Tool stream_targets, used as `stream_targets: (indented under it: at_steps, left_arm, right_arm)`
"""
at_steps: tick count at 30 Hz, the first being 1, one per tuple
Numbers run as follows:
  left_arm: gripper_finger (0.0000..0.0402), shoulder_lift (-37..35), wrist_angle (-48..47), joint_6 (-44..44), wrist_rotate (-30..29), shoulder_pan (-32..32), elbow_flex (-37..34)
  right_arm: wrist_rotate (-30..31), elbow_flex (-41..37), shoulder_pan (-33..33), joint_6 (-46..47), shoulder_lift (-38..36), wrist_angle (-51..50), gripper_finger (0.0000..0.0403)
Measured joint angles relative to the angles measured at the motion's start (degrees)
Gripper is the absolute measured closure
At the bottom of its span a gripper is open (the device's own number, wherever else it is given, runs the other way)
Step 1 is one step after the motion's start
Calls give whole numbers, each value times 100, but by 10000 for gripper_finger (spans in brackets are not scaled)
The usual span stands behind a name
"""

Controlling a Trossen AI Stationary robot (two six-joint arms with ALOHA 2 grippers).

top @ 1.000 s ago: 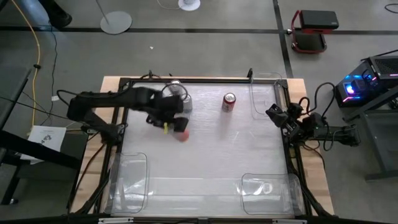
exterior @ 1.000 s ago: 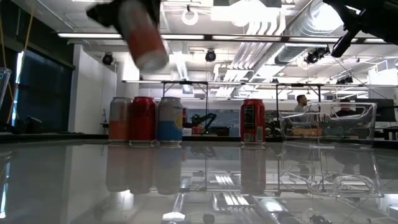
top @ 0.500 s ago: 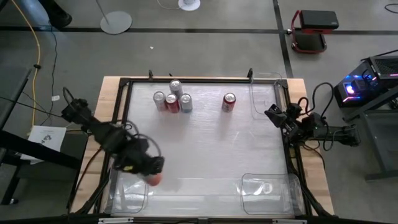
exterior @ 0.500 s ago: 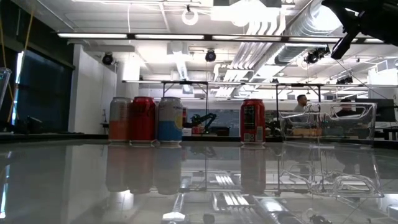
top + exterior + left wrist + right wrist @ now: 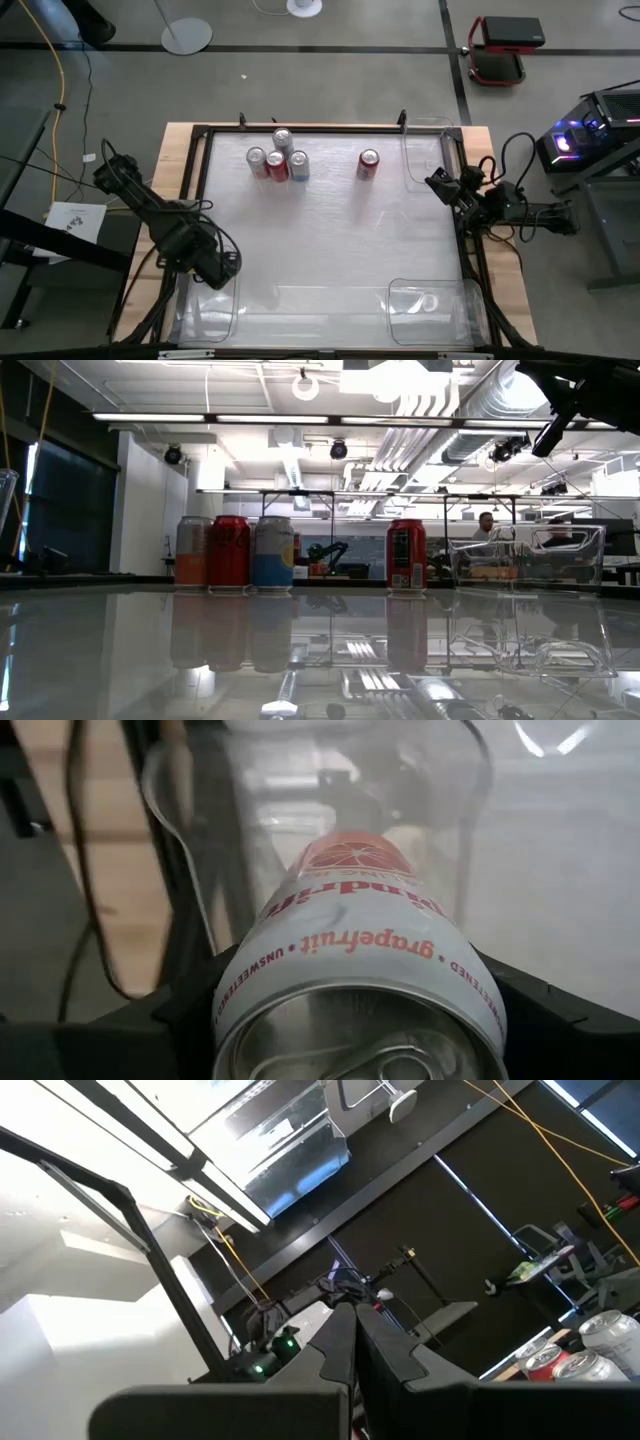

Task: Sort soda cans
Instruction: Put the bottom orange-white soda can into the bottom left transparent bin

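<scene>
My left gripper (image 5: 216,268) hangs over the clear near-left bin (image 5: 205,300), shut on a silver grapefruit can (image 5: 355,935) with a pink-orange base. In the high view the gripper hides this can. Several other cans stand upright on their bases at the table's far side. A silver can (image 5: 256,158), a red one (image 5: 276,165) and two more silver ones (image 5: 298,165) (image 5: 283,138) form a cluster. A lone red can (image 5: 368,163) stands to their right. My right gripper (image 5: 440,183) waits shut at the table's right edge (image 5: 350,1342). My left gripper pinches the grapefruit can between its two fingers (image 5: 190,1010), one on each side of the body near the top end (image 5: 250,995). It comes from above, slanting down. The can's tab end faces the wrist and its base (image 5: 355,855) points down into the bin's mouth.
Three clear bins sit on the table: near-left under my left gripper, near-right (image 5: 430,305) and far-right (image 5: 425,150). A dark frame (image 5: 300,128) rims the tabletop. The middle of the table (image 5: 330,230) is bare. A person shows far off in the room (image 5: 485,523).
My left gripper carried the grapefruit can away from the far cluster, toward the table's near-left corner, and tipped downward over the near-left bin. The can left the low view and is now hidden under the gripper in the high view. The right arm kept still.
</scene>
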Motion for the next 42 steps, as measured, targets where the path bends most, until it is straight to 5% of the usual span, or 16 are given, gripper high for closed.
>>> stream_targets:
  at_steps: [17, 31, 42]
  left_arm:
    - [99, -762, 1211, -43, -92, -262, -2414]
    - [94, -767, 1629, -88, -150, -769, -2938]
    - [45, -748, 1617, 135, 249, -772, -2959]
  right_arm:
    - [-4, 0, -1, 452, 0, 4, 403]
    - [380, 0, -2, 450, 0, 4, 403]
    - [453, 0, -2, 450, 0, -13, 403]
